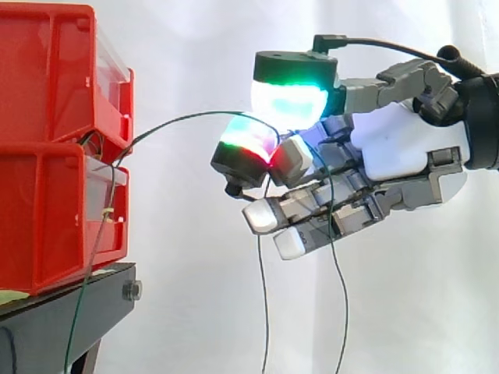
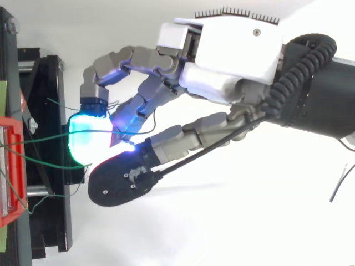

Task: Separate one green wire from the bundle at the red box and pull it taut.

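Right beside the stacked red plastic bins [image 1: 54, 140] on the black metal stand [image 1: 78, 312]: grey-and-white robot hand [image 1: 398, 144] with glowing tips, curled shut, pinching one thin green wire [image 1: 187, 117] between two fat pads [image 1: 248, 140]. Bends in a soft bow from the bins over to the pinch, so not tight yet. More loose green wires [image 1: 88, 269] hanging down by the bins. Might slip out of the pads if tugged too fast. Might drag a second wire along if tangled near the pinch.
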Controlling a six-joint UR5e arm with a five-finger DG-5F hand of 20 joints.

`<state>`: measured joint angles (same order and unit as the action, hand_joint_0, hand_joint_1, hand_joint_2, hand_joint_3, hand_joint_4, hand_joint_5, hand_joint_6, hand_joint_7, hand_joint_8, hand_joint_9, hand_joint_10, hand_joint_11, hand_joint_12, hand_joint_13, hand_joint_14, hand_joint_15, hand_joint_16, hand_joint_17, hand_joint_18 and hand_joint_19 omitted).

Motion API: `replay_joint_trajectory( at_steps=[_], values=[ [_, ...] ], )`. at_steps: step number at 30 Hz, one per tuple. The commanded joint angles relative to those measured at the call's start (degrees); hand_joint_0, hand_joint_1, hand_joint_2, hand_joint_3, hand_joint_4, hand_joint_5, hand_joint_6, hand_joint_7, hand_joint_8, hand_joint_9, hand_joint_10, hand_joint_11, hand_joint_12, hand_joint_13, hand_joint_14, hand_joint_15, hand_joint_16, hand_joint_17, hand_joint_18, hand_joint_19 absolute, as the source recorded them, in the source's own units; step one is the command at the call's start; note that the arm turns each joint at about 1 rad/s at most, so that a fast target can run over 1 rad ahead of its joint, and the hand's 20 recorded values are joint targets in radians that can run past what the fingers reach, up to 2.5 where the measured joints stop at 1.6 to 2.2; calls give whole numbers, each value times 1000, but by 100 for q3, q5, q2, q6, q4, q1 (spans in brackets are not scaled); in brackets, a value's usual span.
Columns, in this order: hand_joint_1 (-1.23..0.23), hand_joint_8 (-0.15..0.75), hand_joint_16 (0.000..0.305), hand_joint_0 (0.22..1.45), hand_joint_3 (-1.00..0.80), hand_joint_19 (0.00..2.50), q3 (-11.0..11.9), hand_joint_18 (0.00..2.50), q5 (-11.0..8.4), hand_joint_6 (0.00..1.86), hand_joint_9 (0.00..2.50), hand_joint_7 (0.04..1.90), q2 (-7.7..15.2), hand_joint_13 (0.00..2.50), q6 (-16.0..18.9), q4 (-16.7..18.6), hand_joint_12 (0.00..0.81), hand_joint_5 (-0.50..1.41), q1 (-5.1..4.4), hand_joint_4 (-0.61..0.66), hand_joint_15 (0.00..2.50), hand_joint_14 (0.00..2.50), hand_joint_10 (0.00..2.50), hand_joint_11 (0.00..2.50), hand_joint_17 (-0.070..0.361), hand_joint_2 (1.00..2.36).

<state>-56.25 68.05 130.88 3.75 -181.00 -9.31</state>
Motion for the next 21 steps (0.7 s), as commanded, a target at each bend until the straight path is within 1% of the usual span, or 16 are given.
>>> replay_joint_trajectory(
  at_steps=[1,4,6,7,11,12,13,17,19,21],
  values=[
    [-887,332,57,746,-402,421,0,705,7,840,935,1119,-1,743,21,-49,407,-212,-1,214,484,16,19,1065,128,1008],
    [-893,330,57,748,-448,428,18,717,68,839,936,1113,-1,743,65,-128,408,-210,-1,237,487,17,18,1064,128,1004],
    [-896,333,56,729,-480,434,35,715,68,835,939,1116,-1,745,82,-146,407,-206,-1,247,488,17,19,1064,127,1001],
    [-878,337,56,694,-500,441,35,712,68,832,950,1139,-1,746,82,-155,407,-202,-1,236,491,17,20,1078,127,1000],
    [-713,351,57,593,-500,478,70,702,77,821,987,1169,-1,759,82,-190,420,-189,-1,242,502,17,19,1078,127,1000],
    [-693,352,57,585,-500,470,88,702,77,819,990,1170,-1,759,82,-199,421,-188,-1,240,502,16,18,1082,128,1000],
    [-642,364,57,570,-500,489,97,698,77,812,1009,1177,-1,762,82,-199,422,-182,-1,238,513,17,18,1072,129,1000],
    [-497,370,58,567,-500,501,132,697,86,792,1047,1220,-1,786,82,-207,428,-165,8,240,513,16,18,1056,130,1000],
    [-454,366,57,585,-486,512,132,694,86,788,1053,1228,-1,795,82,-207,428,-161,8,230,515,16,18,1062,128,1001],
    [-449,369,56,616,-425,505,132,695,86,785,1073,1236,-1,801,74,-207,425,-156,8,224,508,16,19,1055,127,1006]
  ],
)
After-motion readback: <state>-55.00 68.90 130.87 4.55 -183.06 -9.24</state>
